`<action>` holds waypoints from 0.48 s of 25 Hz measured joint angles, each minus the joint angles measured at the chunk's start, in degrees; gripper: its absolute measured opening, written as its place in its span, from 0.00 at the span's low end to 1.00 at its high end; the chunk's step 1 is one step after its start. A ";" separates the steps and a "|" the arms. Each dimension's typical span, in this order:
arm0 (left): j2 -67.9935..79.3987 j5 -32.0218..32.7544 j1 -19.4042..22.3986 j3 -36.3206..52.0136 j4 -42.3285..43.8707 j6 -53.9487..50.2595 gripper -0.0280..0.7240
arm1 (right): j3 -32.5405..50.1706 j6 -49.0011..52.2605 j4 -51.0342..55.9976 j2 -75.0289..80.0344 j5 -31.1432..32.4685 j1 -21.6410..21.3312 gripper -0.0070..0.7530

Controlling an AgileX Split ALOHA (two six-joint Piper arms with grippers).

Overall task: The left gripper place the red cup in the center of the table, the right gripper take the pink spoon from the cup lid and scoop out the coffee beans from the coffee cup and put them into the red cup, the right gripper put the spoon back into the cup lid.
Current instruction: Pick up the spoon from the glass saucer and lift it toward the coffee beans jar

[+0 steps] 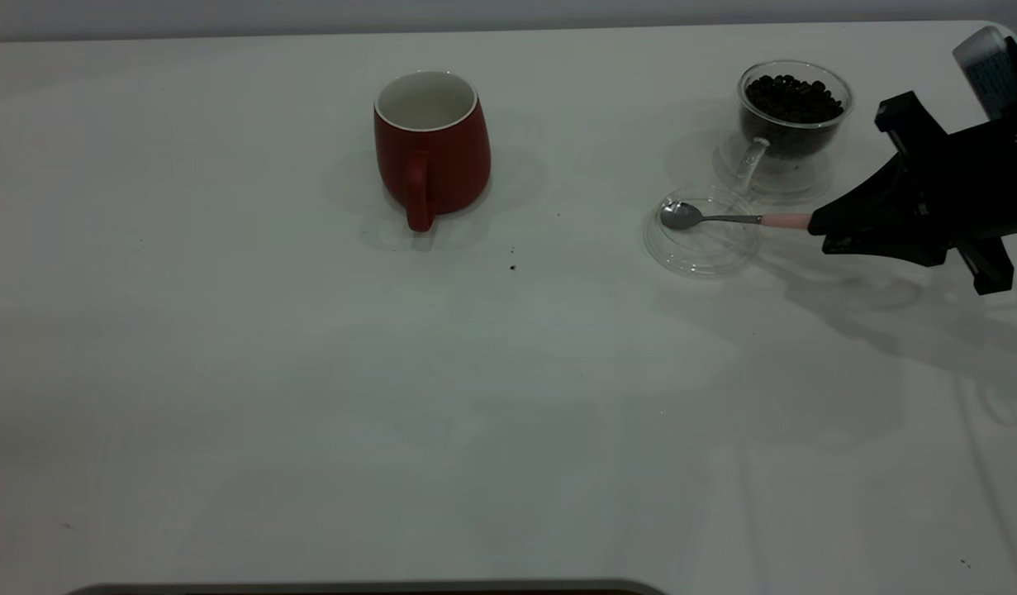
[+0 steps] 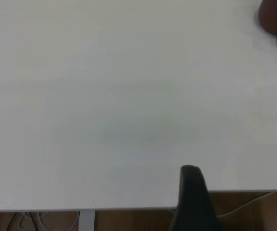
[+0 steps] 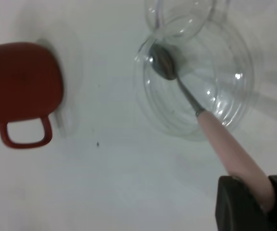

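1 right pincer clamps the pink spoon handle's end.

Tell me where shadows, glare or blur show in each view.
Exterior view: soft shadows spread under the right gripper and red cup. Right wrist view: bright glints on the cup lid; the pink spoon handle blurs near the lens. Left wrist view: washed-out table.
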 joint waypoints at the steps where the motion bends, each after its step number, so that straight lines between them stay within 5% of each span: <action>1: 0.00 0.00 0.00 0.00 0.00 0.00 0.79 | 0.00 0.00 -0.95 0.00 0.83 -0.50 0.16; 12: 0.00 0.00 0.00 0.00 0.00 0.00 0.79 | 5.19 2.33 -12.05 -9.62 4.38 -4.52 0.16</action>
